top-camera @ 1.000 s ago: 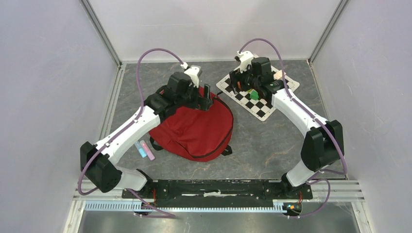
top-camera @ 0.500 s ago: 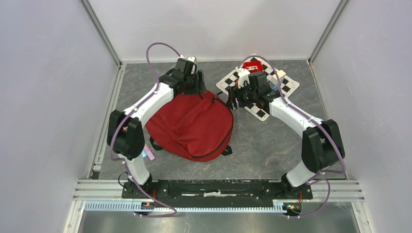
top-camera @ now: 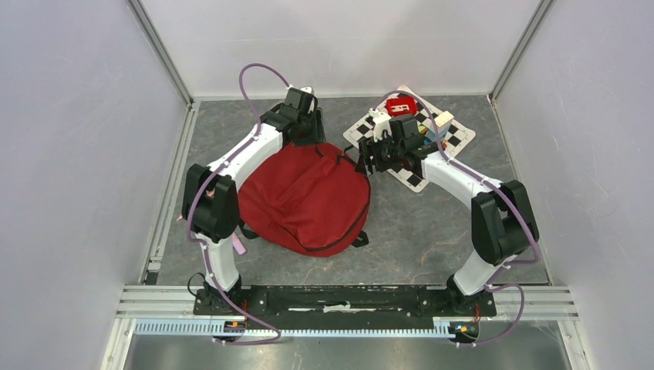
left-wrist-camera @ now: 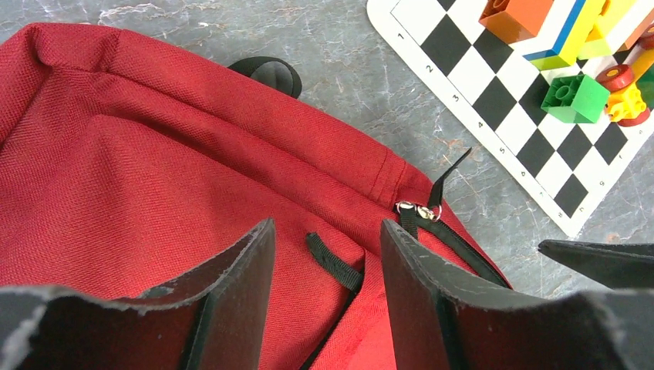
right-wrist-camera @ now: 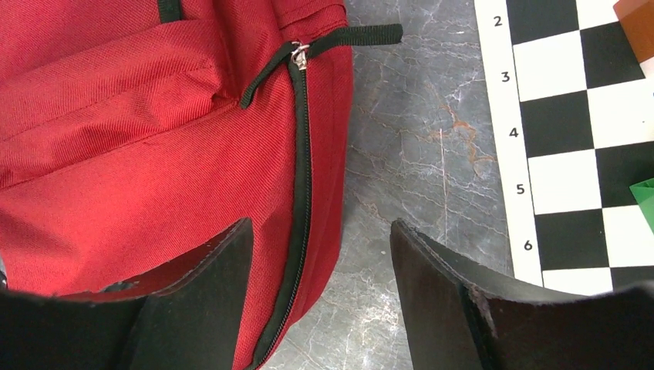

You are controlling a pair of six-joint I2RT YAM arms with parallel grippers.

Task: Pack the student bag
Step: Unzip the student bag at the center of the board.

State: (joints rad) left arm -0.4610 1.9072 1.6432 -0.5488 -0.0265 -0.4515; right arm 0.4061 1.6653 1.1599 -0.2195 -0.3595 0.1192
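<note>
Two end effectors hang low over the far end of the bag [top-camera: 305, 196], which lies flat on the table [top-camera: 416, 231] between the arms. The left end effector [left-wrist-camera: 325, 231] is open. Its jaws stand apart above the red fabric, with a short black tab [left-wrist-camera: 333, 262] in the gap between them and nothing gripped. The metal zipper pulls [left-wrist-camera: 416, 210] sit just outside one finger. The right end effector [right-wrist-camera: 321, 227] is open too and holds nothing. Its gap spans the bag's edge, with the closed zipper [right-wrist-camera: 297, 193] and a strip of bare table below it. A checkered mat [top-camera: 455, 139] lies on the table near the bag, not touching it. On it are a green block [left-wrist-camera: 574, 96], an orange block [left-wrist-camera: 513, 15] and, at the far corner, a red block [top-camera: 399, 105].
</note>
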